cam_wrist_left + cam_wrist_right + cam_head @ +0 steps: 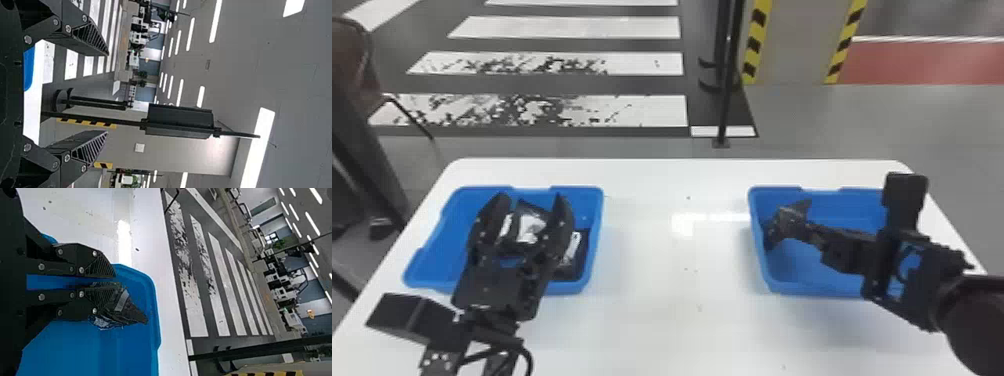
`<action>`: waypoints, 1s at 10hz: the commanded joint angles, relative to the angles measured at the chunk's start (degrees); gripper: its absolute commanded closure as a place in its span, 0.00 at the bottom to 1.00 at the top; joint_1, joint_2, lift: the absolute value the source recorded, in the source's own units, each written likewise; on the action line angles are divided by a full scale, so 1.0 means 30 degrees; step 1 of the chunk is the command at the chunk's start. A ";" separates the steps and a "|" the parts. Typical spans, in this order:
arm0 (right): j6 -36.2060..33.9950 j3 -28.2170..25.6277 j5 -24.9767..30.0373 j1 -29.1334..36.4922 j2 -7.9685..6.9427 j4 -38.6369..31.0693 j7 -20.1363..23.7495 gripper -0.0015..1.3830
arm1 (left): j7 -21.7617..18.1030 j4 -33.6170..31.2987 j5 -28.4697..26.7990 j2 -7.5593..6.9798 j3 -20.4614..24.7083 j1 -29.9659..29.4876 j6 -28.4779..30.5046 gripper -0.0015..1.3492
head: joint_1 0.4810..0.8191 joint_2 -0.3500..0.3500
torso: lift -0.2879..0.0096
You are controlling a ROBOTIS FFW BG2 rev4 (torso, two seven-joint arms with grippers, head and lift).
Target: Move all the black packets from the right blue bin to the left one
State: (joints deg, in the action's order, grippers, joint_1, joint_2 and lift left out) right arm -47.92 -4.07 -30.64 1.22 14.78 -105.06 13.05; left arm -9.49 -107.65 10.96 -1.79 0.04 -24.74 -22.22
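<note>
Above white surface (677,260), loose crinkly black packet (124,307) beside right end effector (114,280), spread left one (107,93); seemed limp, best gripped centrally.

We list: one left gripper (531,200), black, tapering fingers (76,44), slatted tips, silvery round screws (68,28); one right gripper (789,225), matching. Our left arm (499,364): boxy black housing (394,312), looped black cable (526,350). Our right arm (939,300): upright black block (904,191), rounded dark cover (982,330).
</note>
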 commanded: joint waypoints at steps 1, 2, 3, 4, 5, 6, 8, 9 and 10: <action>-0.0618 -0.0280 0.0539 0.0528 -0.0033 -0.0956 -0.0101 0.33 | 0.0000 0.0000 0.0004 -0.0017 -0.0013 -0.0001 -0.0046 0.27 | 0.63 0.51 | 0.50; -0.1275 -0.0890 0.1339 0.1138 -0.0238 -0.1940 -0.0365 0.04 | 0.0000 0.0000 0.0004 -0.0017 0.0064 -0.0047 -0.0046 0.27 | 0.63 0.50 | 0.50; -0.1603 -0.1232 0.1606 0.1513 -0.0326 -0.2315 -0.0423 0.04 | 0.0000 0.0000 0.0042 -0.0017 0.0064 -0.0047 -0.0046 0.27 | 0.63 0.49 | 0.50; -0.2118 -0.1423 0.1644 0.2169 -0.0326 -0.3346 -0.0921 0.09 | 0.0000 0.0000 0.0042 -0.0017 0.0064 -0.0047 -0.0046 0.27 | 0.63 0.47 | 0.50; -0.2775 -0.1575 0.1758 0.2919 -0.0384 -0.4612 -0.1683 0.09 | 0.0000 0.0000 0.0042 -0.0017 0.0064 -0.0047 -0.0046 0.27 | 0.63 0.45 | 0.50; -0.2822 -0.1689 0.2024 0.2778 -0.0384 -0.4284 -0.1771 0.09 | 0.0000 0.0000 0.0042 -0.0017 0.0064 -0.0094 0.0048 0.27 | 0.63 0.44 | 0.50; -0.2634 -0.1766 0.3015 0.1513 -0.0384 -0.2643 -0.1771 0.09 | 0.0000 0.0000 0.0042 -0.0076 -0.0051 -0.0047 0.0141 0.27 | 0.63 0.42 | 0.50; -0.2212 -0.1727 0.3281 0.0716 -0.0414 -0.1518 -0.1771 0.09 | 0.0000 0.0000 0.0042 -0.0076 -0.0089 -0.0001 0.0188 0.27 | 0.63 0.40 | 0.50; -0.1603 -0.1575 0.3281 -0.0081 -0.0414 -0.0253 -0.1624 0.09 | 0.0000 0.0000 0.0042 -0.0076 -0.0089 -0.0001 0.0235 0.27 | 0.63 0.38 | 0.50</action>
State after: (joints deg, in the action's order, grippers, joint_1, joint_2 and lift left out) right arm -53.78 -9.09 -20.92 2.50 13.54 -108.22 8.09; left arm -9.49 -107.65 11.09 -2.02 -0.22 -24.79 -21.60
